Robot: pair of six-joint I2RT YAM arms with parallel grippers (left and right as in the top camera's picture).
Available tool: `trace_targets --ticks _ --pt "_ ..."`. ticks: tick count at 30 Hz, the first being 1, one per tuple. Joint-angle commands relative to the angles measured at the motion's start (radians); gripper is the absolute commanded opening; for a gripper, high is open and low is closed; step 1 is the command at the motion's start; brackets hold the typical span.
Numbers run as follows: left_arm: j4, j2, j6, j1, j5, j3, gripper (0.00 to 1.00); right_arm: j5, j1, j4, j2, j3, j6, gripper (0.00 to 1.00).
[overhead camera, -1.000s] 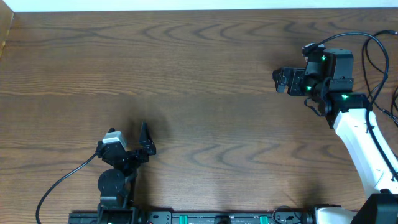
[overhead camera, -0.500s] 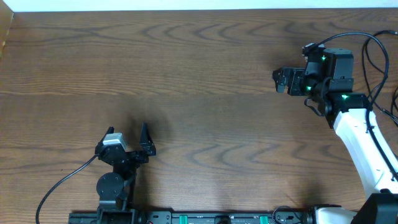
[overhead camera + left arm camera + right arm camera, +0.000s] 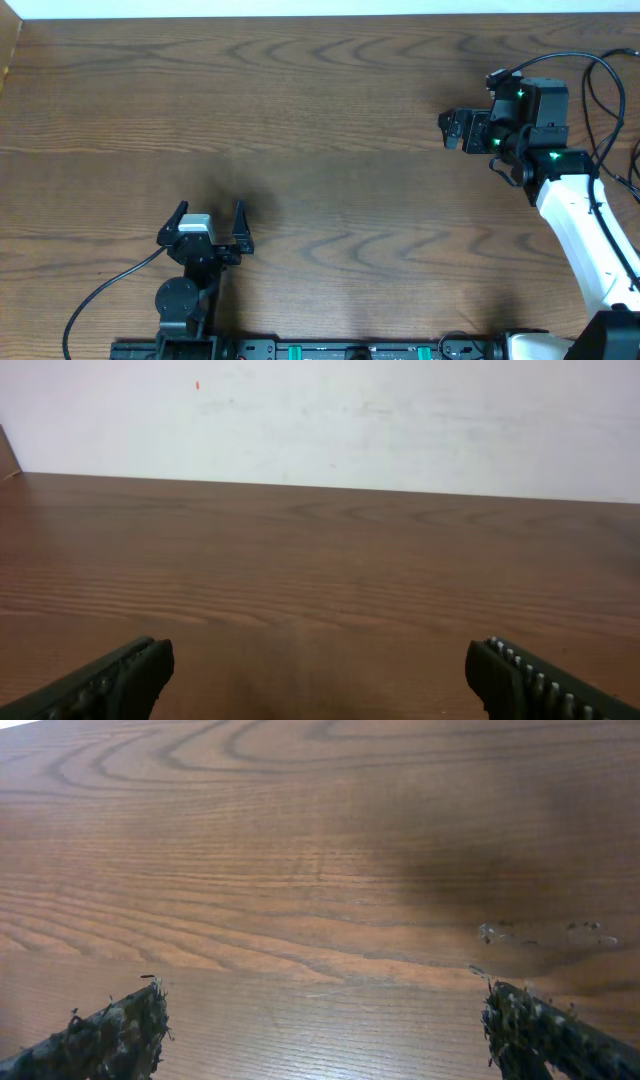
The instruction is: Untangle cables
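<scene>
Brown wood-grain tabletop (image 3: 330,90) fills the overhead view, with a pale wall (image 3: 400,410) behind its far edge in the left wrist view. 2 arms work at it, each ending in 1 claw with 2 fingers.

The left claw (image 3: 210,210) sits near the front edge on the left side, pointing toward the far edge. Its own camera shows the left claw (image 3: 320,660) spread wide, 1 dark finger at each lower corner and only bare wood between them.

The right claw (image 3: 447,130) is far off at the right side, pointing left. Its own camera shows the right claw (image 3: 322,1010) spread wide too, nothing between the 2 rough-surfaced fingers (image 3: 110,1030). A few pale scuff marks (image 3: 500,931) lie on the wood ahead of it, to the right.

1 thick black wire (image 3: 100,295) curves from the left arm toward the front edge; more black wires (image 3: 600,85) loop behind the right arm.

Where the cables lie cannot be told from these 3 views.

Compared with 0.5 s ago, the left wrist has turned: then the left finger was partly hidden by the white camera housing, now both stand out evenly on either side of it. The right arm has kept its place.
</scene>
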Motion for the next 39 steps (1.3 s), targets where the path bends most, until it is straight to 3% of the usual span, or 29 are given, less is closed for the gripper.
trace_targets --ticks 1,39 --pt "-0.034 -0.009 0.02 -0.003 0.029 -0.017 0.98 0.0 0.007 -0.001 0.003 0.0 0.011 0.99" --pt "-0.034 -0.005 0.001 -0.003 0.034 -0.017 0.98 0.0 0.007 -0.002 0.003 0.0 0.007 0.99"
